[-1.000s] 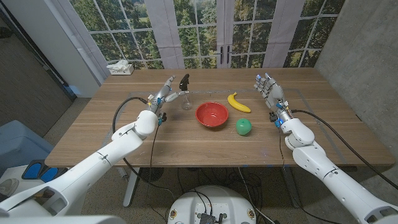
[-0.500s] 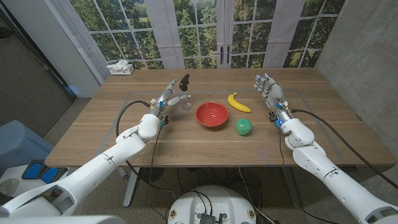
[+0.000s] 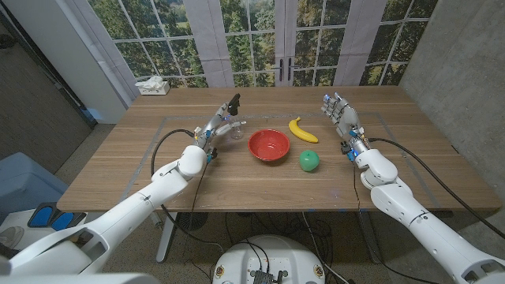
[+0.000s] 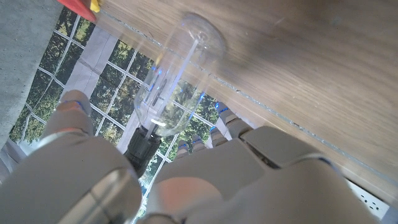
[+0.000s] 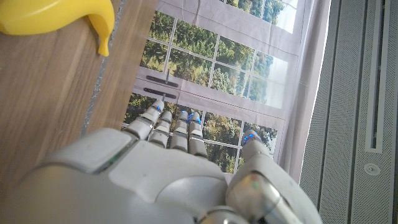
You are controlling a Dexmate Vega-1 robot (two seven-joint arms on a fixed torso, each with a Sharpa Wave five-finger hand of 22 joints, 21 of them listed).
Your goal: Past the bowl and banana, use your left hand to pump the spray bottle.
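The spray bottle (image 3: pixel 234 117), clear with a black pump head, stands near the table's middle, left of the red bowl (image 3: pixel 269 146). My left hand (image 3: pixel 220 125) has reached it, thumb and fingers spread on either side of its neck. In the left wrist view the clear bottle (image 4: pixel 176 78) runs down to its black collar between my fingers (image 4: pixel 261 155), with a gap still showing beside it. The banana (image 3: pixel 302 130) lies right of the bowl. My right hand (image 3: pixel 341 110) stands open by the table's right side, holding nothing, fingers (image 5: pixel 171 127) straight.
A green ball (image 3: pixel 309 161) sits in front of the banana (image 5: pixel 56 15). A white tissue box (image 3: pixel 152 85) rests at the table's back left corner. Glass doors stand behind the table. A corner of the red bowl (image 4: pixel 78 5) shows in the left wrist view.
My left hand has moved right and down, closing in on the spray bottle until its fingers flank the neck. The bottle and my right hand have stayed put.
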